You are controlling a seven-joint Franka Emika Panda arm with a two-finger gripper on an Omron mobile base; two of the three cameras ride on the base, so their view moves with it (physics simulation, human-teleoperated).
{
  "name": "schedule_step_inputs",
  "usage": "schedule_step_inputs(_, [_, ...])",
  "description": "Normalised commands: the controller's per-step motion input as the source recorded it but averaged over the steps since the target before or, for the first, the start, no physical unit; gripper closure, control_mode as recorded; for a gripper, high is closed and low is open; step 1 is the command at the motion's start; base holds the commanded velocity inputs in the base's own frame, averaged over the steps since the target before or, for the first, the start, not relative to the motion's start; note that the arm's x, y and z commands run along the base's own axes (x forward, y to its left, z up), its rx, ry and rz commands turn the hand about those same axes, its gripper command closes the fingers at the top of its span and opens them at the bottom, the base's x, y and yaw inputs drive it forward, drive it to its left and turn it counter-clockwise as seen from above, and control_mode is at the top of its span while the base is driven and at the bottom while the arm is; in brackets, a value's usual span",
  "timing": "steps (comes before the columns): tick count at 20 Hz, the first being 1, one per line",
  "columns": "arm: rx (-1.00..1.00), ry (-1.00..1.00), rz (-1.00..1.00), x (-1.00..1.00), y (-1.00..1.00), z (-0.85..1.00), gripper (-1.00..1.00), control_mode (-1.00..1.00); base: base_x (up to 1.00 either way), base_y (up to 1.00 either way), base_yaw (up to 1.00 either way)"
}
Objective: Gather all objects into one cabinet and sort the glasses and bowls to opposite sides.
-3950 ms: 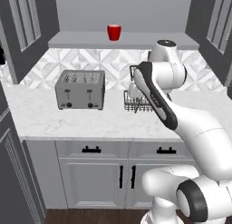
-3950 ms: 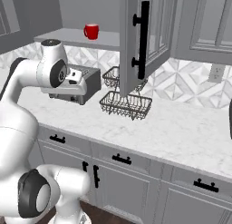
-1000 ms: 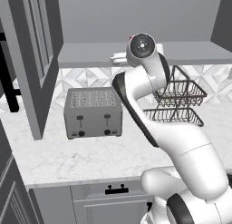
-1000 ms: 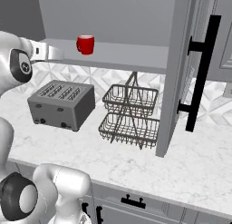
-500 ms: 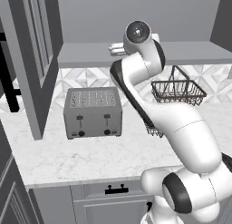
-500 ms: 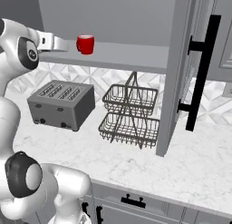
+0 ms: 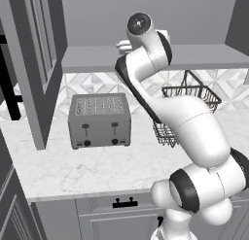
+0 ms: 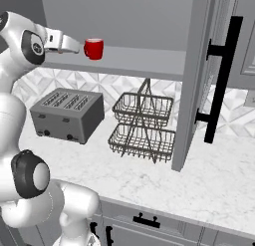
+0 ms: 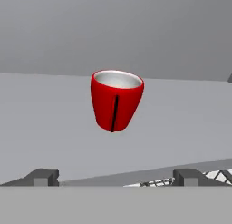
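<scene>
red mug (image 9: 116,100) stood on the cabinet shelf (image 8: 139,63). gripper (image 9: 115,177) had swung up level with it, fingers wide apart and empty, ready to grasp.

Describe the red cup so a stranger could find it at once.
Look at the open grey cabinet above the marble counter. On its shelf, above the toaster and wire rack, stands the red cup, upright, white inside: the one bright thing among greys.

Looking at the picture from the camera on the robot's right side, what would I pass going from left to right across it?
Toaster → red mug on the shelf above → two-tier wire rack → open cabinet door → its black handle.
</scene>
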Motion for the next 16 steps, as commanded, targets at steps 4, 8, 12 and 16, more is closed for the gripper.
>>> schedule_step_inputs(4, [0.03,0.00,0.04,0.53,-0.39,0.00,-1.00,-1.00,0.00,0.00,0.00])
schedule_step_inputs(8, [0.00,0.00,0.00,0.08,-0.03,0.00,-1.00,-1.00,0.00,0.00,0.00])
schedule_step_inputs(12, [0.00,0.04,0.00,0.16,-0.01,0.00,-1.00,-1.00,0.00,0.00,0.00])
schedule_step_inputs(16, [0.00,0.00,0.00,0.23,0.00,0.00,-1.00,-1.00,0.00,0.00,0.00])
